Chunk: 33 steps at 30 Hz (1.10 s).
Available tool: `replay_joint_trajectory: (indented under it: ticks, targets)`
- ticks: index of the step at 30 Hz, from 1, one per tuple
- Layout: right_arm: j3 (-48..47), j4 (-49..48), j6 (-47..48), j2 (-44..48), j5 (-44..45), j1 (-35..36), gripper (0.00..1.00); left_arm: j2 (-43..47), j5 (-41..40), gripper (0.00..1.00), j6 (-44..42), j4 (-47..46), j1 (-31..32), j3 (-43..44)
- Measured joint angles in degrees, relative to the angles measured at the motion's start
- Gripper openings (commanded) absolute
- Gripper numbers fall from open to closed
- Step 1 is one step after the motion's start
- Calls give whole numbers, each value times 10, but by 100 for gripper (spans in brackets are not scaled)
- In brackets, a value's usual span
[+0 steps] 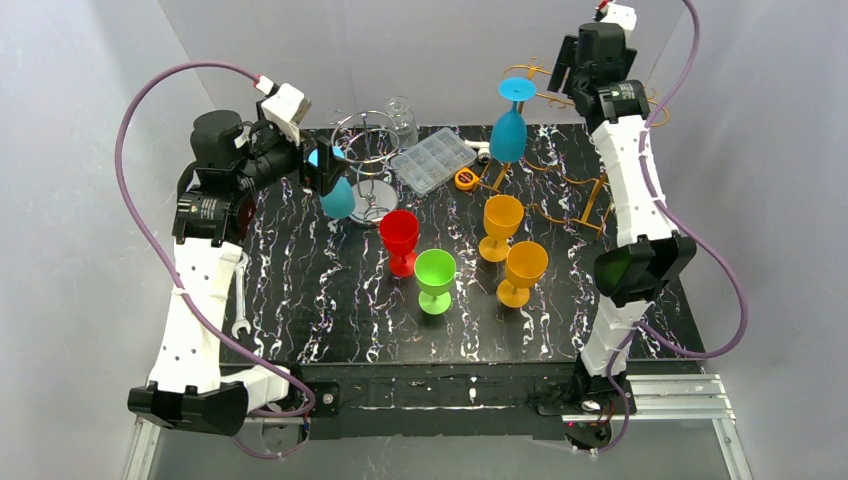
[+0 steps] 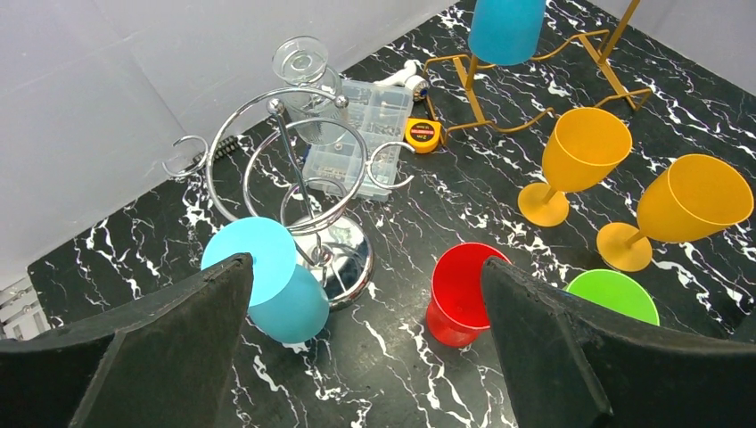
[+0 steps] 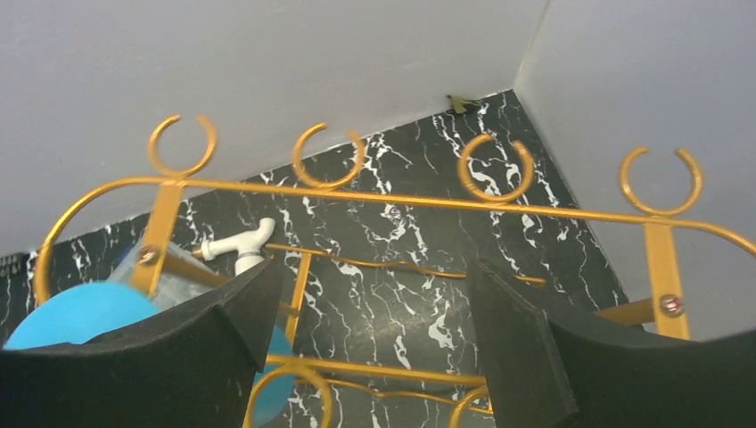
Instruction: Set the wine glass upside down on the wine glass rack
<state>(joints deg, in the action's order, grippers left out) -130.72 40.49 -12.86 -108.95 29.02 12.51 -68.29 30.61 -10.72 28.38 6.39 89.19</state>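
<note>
Fingers (image 3: 535,366) of our right gripper (image 3: 379,352) stand wide, holding nothing; we could clip the gold rack (image 3: 401,198) and shake the hanging blue glass (image 1: 509,135) loose.

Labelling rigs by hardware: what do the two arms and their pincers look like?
The left arm and right arm have white perforated shells, black joints and a looping purple cable each. The left pincer and right pincer have broad matte black fingers.

The counter (image 1: 330,320) is glossy black with a marble look. The chrome wire rack (image 2: 343,259) is mirror-bright metal, the gold rack (image 3: 428,198) painted metal. The red goblet (image 1: 399,235) is smooth plastic, the box (image 1: 432,160) clear plastic.
</note>
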Motion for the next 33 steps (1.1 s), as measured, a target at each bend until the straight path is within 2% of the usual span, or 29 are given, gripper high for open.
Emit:
replay_joint_trajectory:
  ticks: [6,11,14,17,19,23,28,33]
  targets:
    - [12,-4,-37,10,-40,-47,84,6,0,99,-6,-1,0,-11]
    - [93,-16,-48,73,-67,-22,88,6,2,99,-6,0,0,-15]
    - [141,-21,-36,121,-55,34,89,6,4,99,-6,0,0,-15]
    - [184,-31,-17,170,-23,129,88,6,5,99,-6,0,0,-15]
    - [226,-35,-8,208,-4,201,85,6,6,99,-7,2,0,-15]
    - [309,-35,-5,259,17,295,80,6,9,99,-7,7,0,-15]
    - [366,-34,-23,252,-4,382,79,6,9,99,-8,15,0,-15]
    - [400,-39,-46,214,-64,425,75,6,9,99,-8,22,0,-15]
